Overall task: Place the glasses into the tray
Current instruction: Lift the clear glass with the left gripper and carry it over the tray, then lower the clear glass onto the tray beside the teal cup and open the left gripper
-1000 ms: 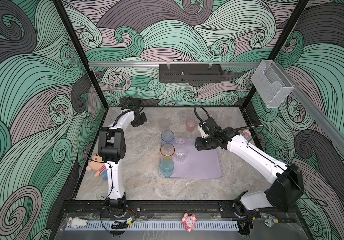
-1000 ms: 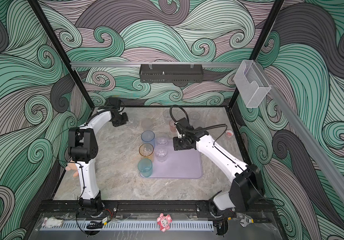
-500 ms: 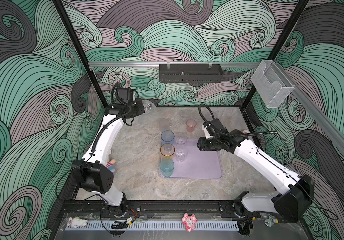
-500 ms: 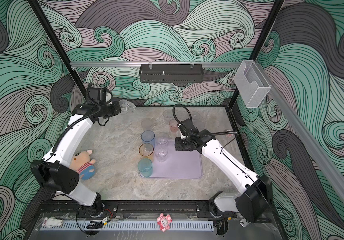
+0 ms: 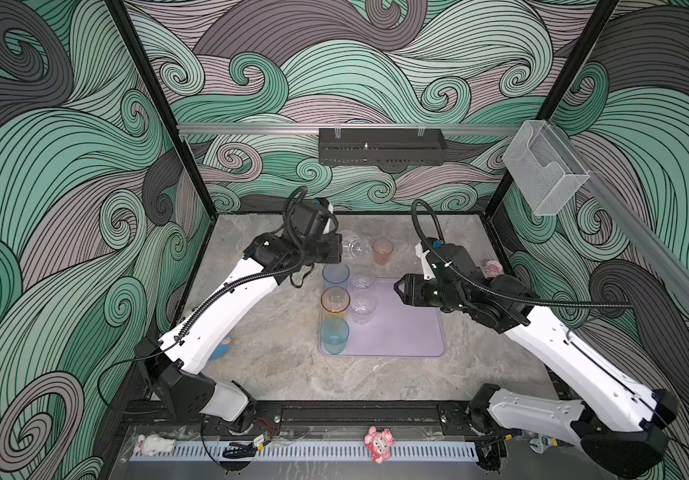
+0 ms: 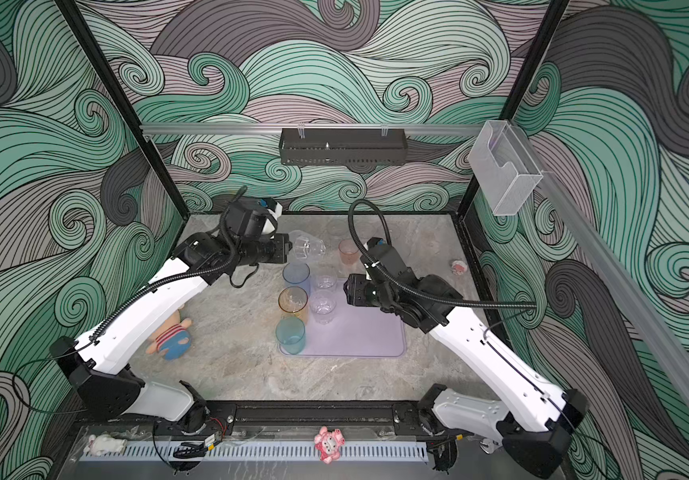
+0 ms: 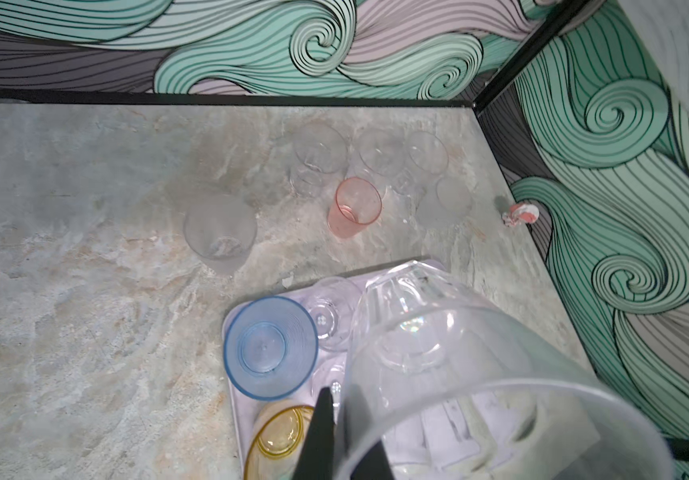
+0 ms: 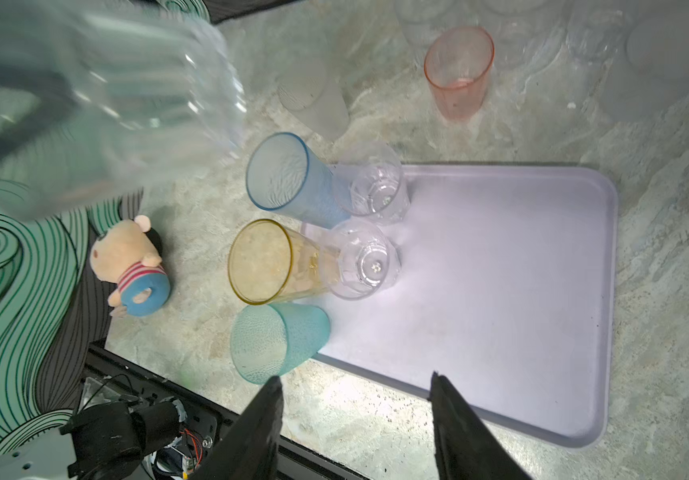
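- Clamped tight, the left pincer [image 7: 340, 419] grips the wall of a clear glass [image 7: 459, 365] at its rim, with one finger inside and one outside.
- That glass hangs in the air, tipped on its side, by the far left corner of the tray [image 5: 401, 332] and near the blue glass [image 5: 335, 274].
- Fingers spread apart with nothing between them, the right pincer [image 8: 355, 386] hovers above the tray.
- The lilac tray lies flat on the table [image 5: 276, 332], roughly in the middle.
- Three tall glasses stand upright in a row along the tray's left edge: the blue one at the back, an amber glass [image 5: 335, 300] in the middle and a teal glass [image 5: 334, 332] at the front.
- Two small clear glasses [image 5: 362, 307] stand in the tray just beside the blue and amber ones.
- Behind the tray, on the table, stand a pink glass [image 5: 383, 250], a frosted glass [image 7: 220, 232] and several see-through glasses [image 7: 319, 147] nearer the back wall.
- A plush toy [image 6: 170, 336] lies on the table left of the tray, beside the left arm.
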`<state>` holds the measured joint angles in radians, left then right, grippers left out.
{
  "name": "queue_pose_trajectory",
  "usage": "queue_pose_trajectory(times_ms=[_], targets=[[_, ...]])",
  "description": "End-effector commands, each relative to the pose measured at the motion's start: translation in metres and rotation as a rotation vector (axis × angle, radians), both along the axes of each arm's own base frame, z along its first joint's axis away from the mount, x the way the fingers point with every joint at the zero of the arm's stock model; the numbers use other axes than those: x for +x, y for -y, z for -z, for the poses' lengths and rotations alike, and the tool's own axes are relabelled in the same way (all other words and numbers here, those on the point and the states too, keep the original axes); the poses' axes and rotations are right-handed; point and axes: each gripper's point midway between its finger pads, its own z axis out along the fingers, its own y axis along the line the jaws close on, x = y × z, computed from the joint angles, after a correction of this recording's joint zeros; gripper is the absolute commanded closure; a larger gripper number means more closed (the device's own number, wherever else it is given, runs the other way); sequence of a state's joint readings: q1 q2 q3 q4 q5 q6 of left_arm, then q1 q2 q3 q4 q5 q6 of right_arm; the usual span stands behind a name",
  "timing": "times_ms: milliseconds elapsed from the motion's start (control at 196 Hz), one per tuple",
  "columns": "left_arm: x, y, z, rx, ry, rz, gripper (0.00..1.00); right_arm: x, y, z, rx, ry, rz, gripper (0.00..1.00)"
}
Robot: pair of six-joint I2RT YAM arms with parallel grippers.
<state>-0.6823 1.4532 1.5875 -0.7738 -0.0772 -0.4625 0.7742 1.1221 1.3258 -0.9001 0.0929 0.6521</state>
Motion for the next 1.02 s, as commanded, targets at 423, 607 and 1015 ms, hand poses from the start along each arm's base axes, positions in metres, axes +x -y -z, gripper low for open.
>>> queue_pose_trajectory(times_ms=[423, 607, 1015], targets=[[-0.059, 0.069, 0.086, 0.187, -0.161, 0.151, 1.00, -0.006, 0.018, 0.017, -0.114, 0.021, 0.056, 0.38], [-0.086, 0.075, 0.132, 0.282, -0.293, 0.225, 1.00, 0.001, 0.032, 0.023, -0.157, 0.033, 0.086, 0.37], [-0.111, 0.071, 0.184, 0.411, -0.388, 0.312, 1.00, 0.007, 0.058, 0.053, -0.165, -0.041, 0.146, 0.37]])
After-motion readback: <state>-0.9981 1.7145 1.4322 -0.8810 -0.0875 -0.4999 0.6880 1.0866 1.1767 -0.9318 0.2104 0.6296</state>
